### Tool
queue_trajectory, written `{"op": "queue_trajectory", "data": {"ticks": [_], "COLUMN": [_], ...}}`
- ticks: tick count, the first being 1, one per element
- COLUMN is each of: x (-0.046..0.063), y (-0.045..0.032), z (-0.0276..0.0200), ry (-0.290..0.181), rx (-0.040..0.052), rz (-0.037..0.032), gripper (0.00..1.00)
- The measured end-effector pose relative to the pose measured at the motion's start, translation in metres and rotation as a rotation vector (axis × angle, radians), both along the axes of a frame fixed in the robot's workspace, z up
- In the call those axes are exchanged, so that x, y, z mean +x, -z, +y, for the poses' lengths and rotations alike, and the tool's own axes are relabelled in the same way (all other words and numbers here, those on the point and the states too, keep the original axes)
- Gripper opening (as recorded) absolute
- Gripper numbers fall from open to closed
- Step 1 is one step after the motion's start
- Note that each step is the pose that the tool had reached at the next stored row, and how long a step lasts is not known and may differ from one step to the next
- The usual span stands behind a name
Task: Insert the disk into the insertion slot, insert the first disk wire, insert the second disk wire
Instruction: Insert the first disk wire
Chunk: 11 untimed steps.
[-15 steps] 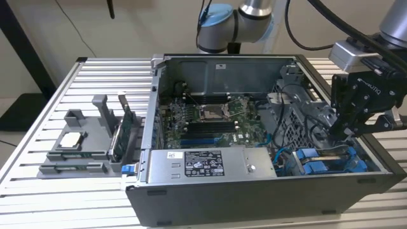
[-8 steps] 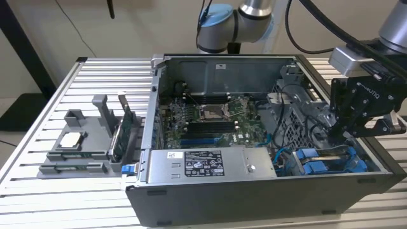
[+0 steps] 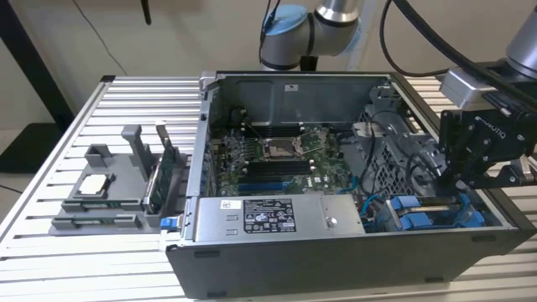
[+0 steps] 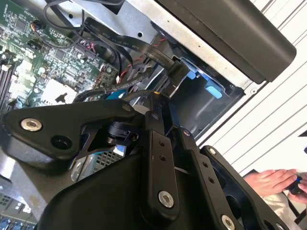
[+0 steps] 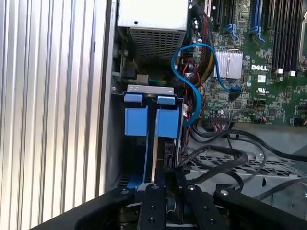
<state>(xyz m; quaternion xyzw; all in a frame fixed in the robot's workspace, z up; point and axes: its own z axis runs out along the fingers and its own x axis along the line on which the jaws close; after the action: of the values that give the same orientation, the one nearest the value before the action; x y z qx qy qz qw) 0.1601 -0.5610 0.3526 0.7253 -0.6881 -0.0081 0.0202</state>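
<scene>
The disk [image 5: 152, 154] stood edge-on in the insertion slot [image 5: 135, 120]. Its thin silver edge and blue carrier frame ran between the two blue rails, at the end of the computer case [image 3: 336, 277] toward the exterior view's right. The gripper [image 5: 163, 186] hung inside the case directly over the bay. Its fingers [image 5: 152, 203] appeared closed on a black cable beside the disk. How deep the disk sat could not be judged.

A blue cable [image 5: 192, 57] looped just beside the slot, and black cables [image 5: 230, 153] lay across the cage next to the fingers.

Caution: any tilt of the disk against the rails would likely bind the carrier and jam it short of seating. The adjacent cables could snag a finger or be pinched beneath the carrier.

The case rested on a slatted tabletop [image 3: 126, 100].
</scene>
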Motion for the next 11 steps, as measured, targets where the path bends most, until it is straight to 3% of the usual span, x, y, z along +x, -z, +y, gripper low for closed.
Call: {"op": "queue_trajectory", "data": {"ticks": [11], "x": [0.0050], "y": [0.0066], "z": [-0.0003], "ry": [0.000], "rx": [0.0078], "rz": [0.0018], "gripper": [0.19]}}
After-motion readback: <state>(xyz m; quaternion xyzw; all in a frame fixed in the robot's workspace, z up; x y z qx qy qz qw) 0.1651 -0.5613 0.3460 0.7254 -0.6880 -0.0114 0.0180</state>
